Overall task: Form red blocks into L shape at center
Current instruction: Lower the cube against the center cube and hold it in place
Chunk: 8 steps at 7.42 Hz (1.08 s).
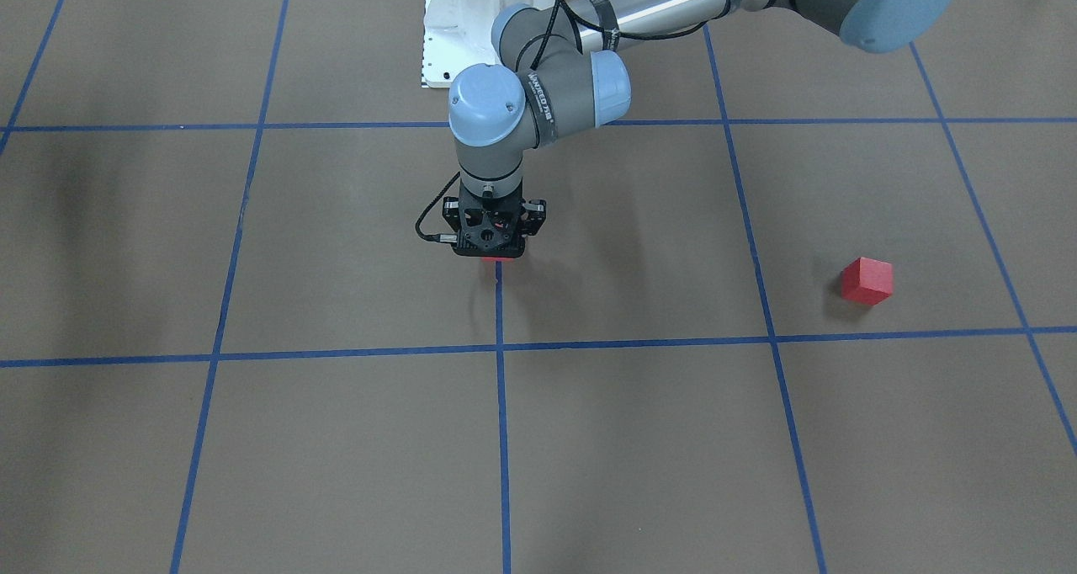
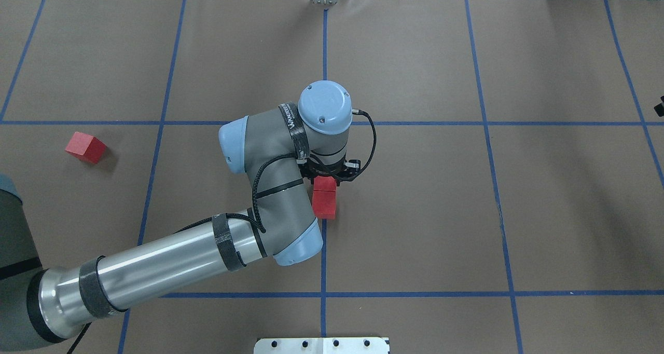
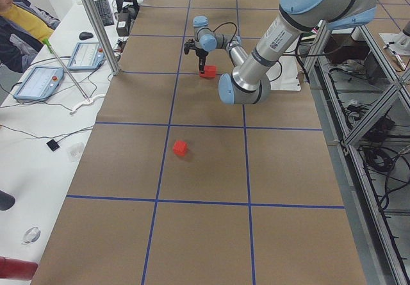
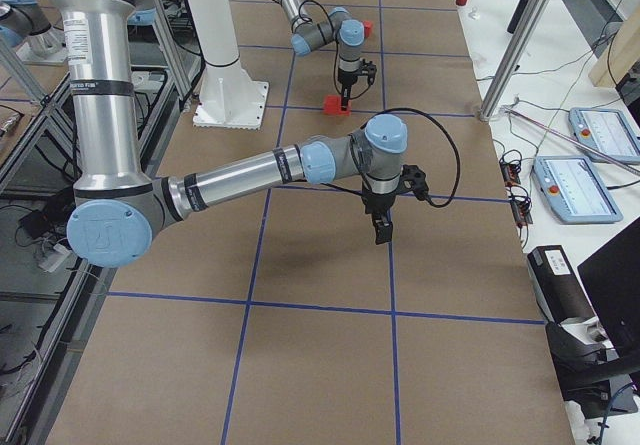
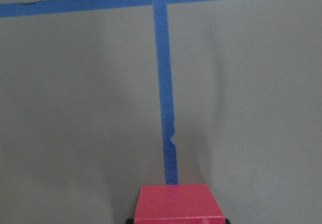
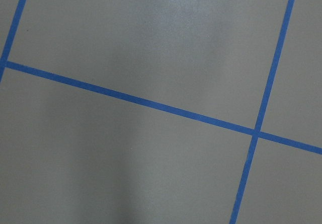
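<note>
At the table's (image 2: pixel 415 214) left end, one red block (image 2: pixel 85 147) is lying alone, well apart from the left gripper (image 2: pixel 327 175). At the center (image 1: pixel 499 305), that gripper is clamping a second red block (image 5: pixel 178 204) from both sides. This block is sitting against a third red block (image 2: pixel 324 207) on the blue tape line (image 2: pixel 323 58). Farther right, the right gripper (image 4: pixel 382 227) is hanging over the table; its opening cannot be told.

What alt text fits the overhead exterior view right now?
The left gripper is down on a red block at the central blue tape line, the left arm reaching in from lower left. Red extends toward the robot, perhaps a second block; a lone red block lies far left.
</note>
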Tool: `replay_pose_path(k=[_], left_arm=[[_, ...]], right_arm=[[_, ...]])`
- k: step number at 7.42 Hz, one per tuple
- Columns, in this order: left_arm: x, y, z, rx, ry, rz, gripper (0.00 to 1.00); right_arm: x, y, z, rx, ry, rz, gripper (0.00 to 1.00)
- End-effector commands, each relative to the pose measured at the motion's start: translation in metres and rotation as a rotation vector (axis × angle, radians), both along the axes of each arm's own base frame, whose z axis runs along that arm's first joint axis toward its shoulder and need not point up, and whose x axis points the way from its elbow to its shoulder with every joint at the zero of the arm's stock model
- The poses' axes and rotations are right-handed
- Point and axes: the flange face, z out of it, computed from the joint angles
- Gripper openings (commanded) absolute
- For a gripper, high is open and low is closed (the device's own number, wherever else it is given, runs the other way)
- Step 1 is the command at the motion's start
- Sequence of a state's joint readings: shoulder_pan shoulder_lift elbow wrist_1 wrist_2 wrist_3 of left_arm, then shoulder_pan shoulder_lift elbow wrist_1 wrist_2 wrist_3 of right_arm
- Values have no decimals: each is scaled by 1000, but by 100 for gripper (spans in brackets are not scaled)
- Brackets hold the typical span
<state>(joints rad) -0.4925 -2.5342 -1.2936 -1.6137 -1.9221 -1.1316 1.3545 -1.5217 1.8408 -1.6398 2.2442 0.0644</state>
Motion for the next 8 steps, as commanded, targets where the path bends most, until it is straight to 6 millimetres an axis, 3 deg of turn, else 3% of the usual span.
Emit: replay_pose_path(k=[1,8], left_arm=[[0,0,-1,6,2,5,30],[-1,-1,2,11,5,5,37]], right_arm=[[0,-1,-1,2,0,0,100],[0,-1,-2,3,-1,0,99]])
